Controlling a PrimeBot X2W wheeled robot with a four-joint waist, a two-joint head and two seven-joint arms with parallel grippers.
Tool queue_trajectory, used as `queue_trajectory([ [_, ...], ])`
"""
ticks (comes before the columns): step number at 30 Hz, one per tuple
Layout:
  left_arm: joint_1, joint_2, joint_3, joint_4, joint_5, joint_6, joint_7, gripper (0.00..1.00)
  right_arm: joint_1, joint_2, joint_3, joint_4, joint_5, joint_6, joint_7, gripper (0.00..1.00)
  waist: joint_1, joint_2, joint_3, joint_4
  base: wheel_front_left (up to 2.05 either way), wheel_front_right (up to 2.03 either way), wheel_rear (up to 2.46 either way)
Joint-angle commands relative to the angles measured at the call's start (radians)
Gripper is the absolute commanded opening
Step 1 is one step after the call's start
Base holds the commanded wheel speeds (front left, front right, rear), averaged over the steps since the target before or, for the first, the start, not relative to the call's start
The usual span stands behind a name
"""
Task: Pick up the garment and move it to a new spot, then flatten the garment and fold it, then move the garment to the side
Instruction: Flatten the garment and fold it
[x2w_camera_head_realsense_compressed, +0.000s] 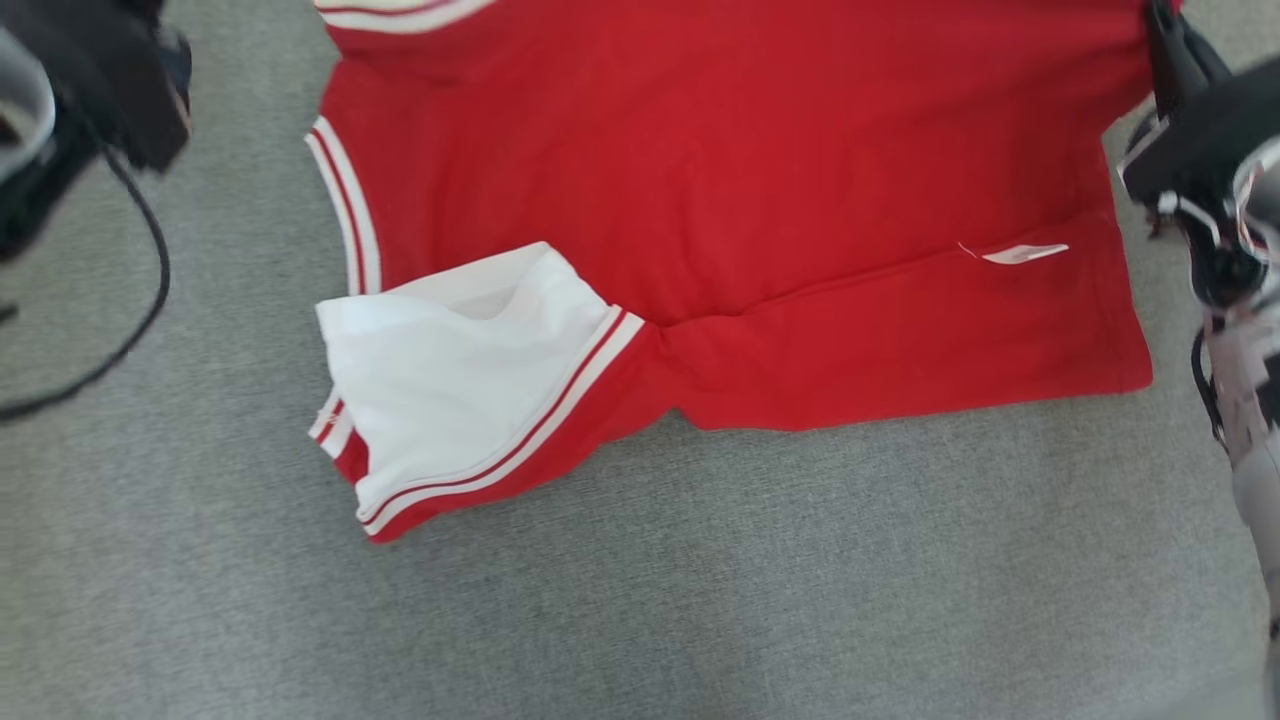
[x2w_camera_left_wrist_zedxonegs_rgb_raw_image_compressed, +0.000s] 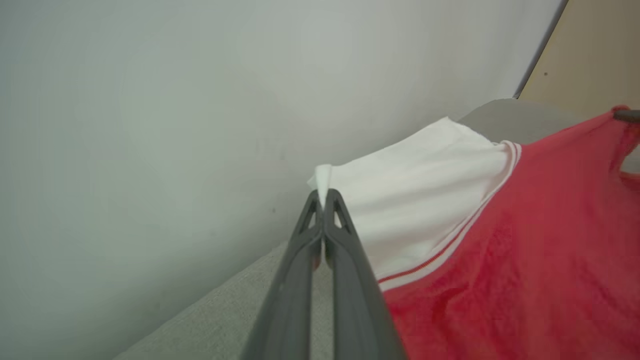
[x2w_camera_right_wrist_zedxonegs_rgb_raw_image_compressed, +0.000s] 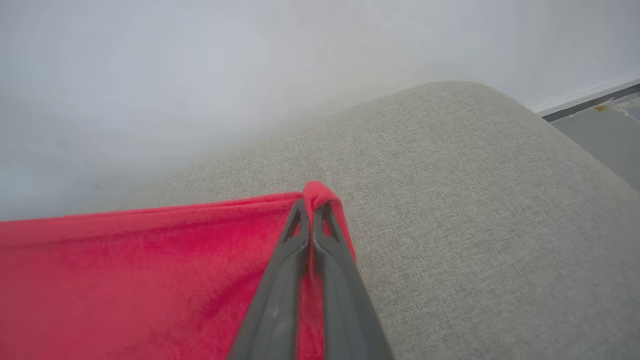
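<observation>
The red shirt (x2w_camera_head_realsense_compressed: 740, 200) lies on the grey cushion (x2w_camera_head_realsense_compressed: 700, 600), spread wide across the cushion's middle. One white sleeve (x2w_camera_head_realsense_compressed: 450, 380) sits bunched up on the cushion, toward the cushion's left side. It has red and white stripes along its edge. A small white tag (x2w_camera_head_realsense_compressed: 1025, 254) shows on the red cloth, toward the cushion's right side.

The left gripper (x2w_camera_left_wrist_zedxonegs_rgb_raw_image_compressed: 324, 197) is shut tight on the tip of the other sleeve (x2w_camera_left_wrist_zedxonegs_rgb_raw_image_compressed: 425, 185), which is white too. It holds that tip up above the cushion's far left part, with the pale wall (x2w_camera_left_wrist_zedxonegs_rgb_raw_image_compressed: 150, 100) behind the cushion.

The right gripper (x2w_camera_right_wrist_zedxonegs_rgb_raw_image_compressed: 311, 207) is shut tight on a red corner of the shirt. A little fold of red cloth pokes out past its tips. It holds that corner just above the cushion's far right part.

A black cable (x2w_camera_head_realsense_compressed: 150, 300) hangs over the cushion's left side.
</observation>
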Motion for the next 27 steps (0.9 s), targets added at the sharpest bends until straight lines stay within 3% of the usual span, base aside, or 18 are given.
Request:
queue_trajectory([
  [1,0.031,0.033,-0.001,-0.02,-0.016,0.001,-0.014,0.0,0.033,-0.021,0.015,-0.013,0.02,-0.001,-0.013,0.0,0.0,0.0,-0.021,0.018,0.0,0.0,0.0],
  [5,0.117,0.095,0.006,-0.128,-0.055,0.016,-0.034,0.0,0.115,-0.064,0.06,-0.058,0.106,-0.001,-0.038,0.0,0.0,0.0,-0.05,0.033,0.0,0.0,0.0],
  [8,0.194,0.144,0.005,-0.234,-0.093,0.053,-0.03,0.0,0.17,-0.094,0.087,-0.086,0.157,-0.001,-0.051,0.0,0.0,0.0,-0.073,0.04,0.0,0.0,0.0],
  [17,0.423,0.291,-0.002,-0.569,-0.191,0.219,-0.06,0.0,0.303,-0.16,0.126,-0.155,0.237,-0.001,-0.085,0.0,0.0,0.0,-0.113,0.048,0.0,0.0,0.0],
  [22,0.536,0.331,-0.01,-0.685,-0.227,0.294,-0.09,0.0,0.372,-0.176,0.135,-0.184,0.261,-0.001,-0.092,0.0,0.0,0.0,-0.123,0.048,0.0,0.0,0.0],
  [27,0.613,0.329,-0.014,-0.722,-0.243,0.325,-0.114,0.0,0.419,-0.174,0.141,-0.195,0.265,-0.001,-0.103,0.0,0.0,0.0,-0.126,0.046,0.0,0.0,0.0],
])
